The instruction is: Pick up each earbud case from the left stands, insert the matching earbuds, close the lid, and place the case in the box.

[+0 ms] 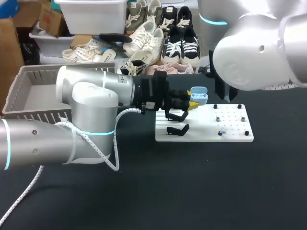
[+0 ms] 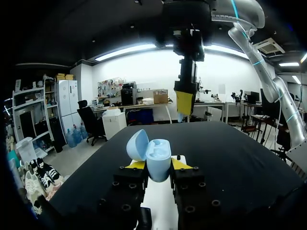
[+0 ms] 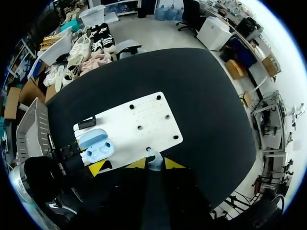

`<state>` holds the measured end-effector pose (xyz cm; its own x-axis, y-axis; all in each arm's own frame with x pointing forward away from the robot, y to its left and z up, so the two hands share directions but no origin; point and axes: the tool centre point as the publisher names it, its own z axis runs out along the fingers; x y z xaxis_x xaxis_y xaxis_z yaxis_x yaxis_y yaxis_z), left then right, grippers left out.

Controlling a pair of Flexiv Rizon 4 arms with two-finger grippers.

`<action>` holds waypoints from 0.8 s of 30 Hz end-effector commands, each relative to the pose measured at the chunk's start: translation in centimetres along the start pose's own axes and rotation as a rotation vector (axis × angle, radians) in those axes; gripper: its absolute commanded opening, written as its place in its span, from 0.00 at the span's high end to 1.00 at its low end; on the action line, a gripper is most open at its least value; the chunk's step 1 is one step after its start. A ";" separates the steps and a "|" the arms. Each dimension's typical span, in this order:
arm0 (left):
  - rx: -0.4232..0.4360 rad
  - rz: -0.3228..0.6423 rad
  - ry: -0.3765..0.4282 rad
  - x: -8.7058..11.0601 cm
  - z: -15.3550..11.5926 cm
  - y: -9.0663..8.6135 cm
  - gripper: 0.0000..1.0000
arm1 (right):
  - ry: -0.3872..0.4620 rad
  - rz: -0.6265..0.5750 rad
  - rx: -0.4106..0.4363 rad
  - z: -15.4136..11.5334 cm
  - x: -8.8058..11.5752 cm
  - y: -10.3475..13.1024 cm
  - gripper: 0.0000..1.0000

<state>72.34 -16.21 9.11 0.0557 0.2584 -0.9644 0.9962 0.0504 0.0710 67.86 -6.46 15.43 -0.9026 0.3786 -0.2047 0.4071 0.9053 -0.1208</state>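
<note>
My left gripper is shut on a light blue earbud case, held just above the left part of the white board. The case's lid stands open, and the case sits between the yellow-tipped fingers in the left wrist view. High above the board, my right gripper is shut on a small pale earbud. From there the open case lies below and to one side. Another pale earbud rests on the board. My right gripper hangs to the right of the case.
Two empty black stands sit on the board's left part, with several black pegs on its right part. A grey slatted basket stands at the table's back left. My right arm's bulky link blocks the upper right of the head view.
</note>
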 end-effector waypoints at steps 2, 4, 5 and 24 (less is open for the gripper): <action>-0.006 0.001 -0.002 0.0 0.0 -0.2 1.00 | -0.011 0.020 -0.006 -0.7 0.3 1.6 1.00; -0.006 0.001 -0.002 0.0 0.0 -0.2 1.00 | -0.013 0.024 -0.015 -1.0 0.4 2.3 1.00; -0.006 0.001 -0.002 0.0 0.0 -0.2 1.00 | -0.013 0.025 -0.019 -1.1 0.4 2.6 1.00; -0.006 0.001 -0.002 0.0 0.0 -0.2 1.00 | -0.020 0.054 -0.136 -2.4 -1.6 5.5 1.00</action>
<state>72.34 -16.20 9.11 0.0557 0.2584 -0.9644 0.9962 0.0504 0.0710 71.44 -1.39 17.42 -0.8770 0.4251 -0.2239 0.4327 0.9014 0.0167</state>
